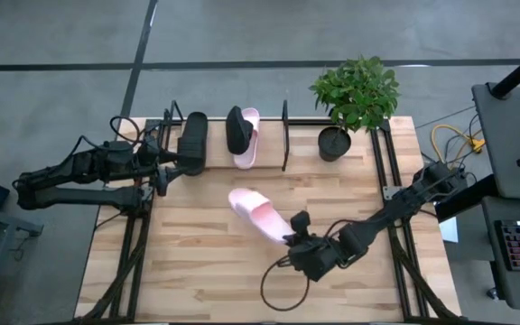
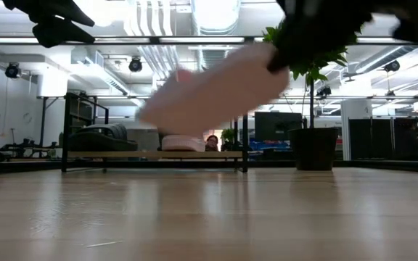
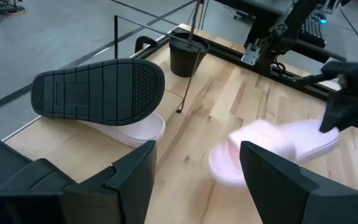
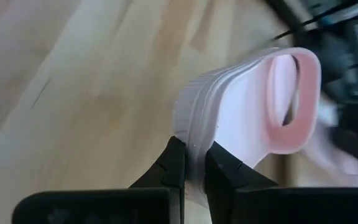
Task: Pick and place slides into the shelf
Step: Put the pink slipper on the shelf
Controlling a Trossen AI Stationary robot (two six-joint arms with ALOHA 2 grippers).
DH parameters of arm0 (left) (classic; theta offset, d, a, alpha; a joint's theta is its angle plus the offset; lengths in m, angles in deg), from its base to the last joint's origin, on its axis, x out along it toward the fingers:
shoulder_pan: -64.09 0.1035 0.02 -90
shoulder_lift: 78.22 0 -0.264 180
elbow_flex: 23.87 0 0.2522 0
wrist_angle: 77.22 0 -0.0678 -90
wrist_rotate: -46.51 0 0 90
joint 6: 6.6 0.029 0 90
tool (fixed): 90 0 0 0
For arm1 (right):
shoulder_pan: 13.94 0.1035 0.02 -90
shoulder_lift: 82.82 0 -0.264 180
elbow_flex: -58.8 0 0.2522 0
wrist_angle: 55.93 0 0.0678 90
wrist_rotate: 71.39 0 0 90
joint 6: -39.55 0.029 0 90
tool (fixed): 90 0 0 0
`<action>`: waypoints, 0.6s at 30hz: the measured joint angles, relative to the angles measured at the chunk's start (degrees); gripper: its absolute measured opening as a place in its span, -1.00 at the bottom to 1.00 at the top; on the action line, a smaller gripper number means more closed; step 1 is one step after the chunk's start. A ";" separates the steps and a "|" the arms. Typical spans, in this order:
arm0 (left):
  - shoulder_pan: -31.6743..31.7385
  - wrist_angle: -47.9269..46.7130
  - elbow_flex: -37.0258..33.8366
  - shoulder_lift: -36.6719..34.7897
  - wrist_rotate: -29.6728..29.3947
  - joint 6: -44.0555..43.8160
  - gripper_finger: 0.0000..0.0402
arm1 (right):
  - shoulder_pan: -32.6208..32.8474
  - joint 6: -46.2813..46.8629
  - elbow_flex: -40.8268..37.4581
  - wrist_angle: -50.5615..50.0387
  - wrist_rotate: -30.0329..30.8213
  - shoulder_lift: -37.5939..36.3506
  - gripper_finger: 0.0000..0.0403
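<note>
One pale pink slide is in the air over the table's middle, in my shut right gripper. The shelf stands at the far edge. It holds a black slide lying flat, a second black slide standing on its side with the sole showing, and a pink slide against it. My left gripper is open at the shelf's left end, touching nothing. My right gripper pinches the pink slide between its two fingers at the sole's edge, at the end away from the strap. The fingers come from the table's near right side. The slide is lifted clear of the table and tilted, strap end pointing toward the shelf.
A potted plant stands at the far edge, right of the shelf. Black frame rails run along the table's left and right sides. Bare wood lies between the shelf and the near edge.
</note>
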 joint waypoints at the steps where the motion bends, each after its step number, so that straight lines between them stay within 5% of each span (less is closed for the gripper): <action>1: 0.00 0.02 0.00 0.00 0.00 0.00 0.08 | 0.02 0.48 -1.00 0.09 -1.26 0.00 -0.88; 12: -0.02 0.08 0.00 0.05 0.02 0.00 0.08 | -0.25 1.55 -9.66 7.92 -4.35 0.02 -0.88; 18: -0.02 0.10 0.00 0.20 0.01 -0.02 0.08 | -0.48 6.80 -9.94 8.21 -5.69 0.02 -0.58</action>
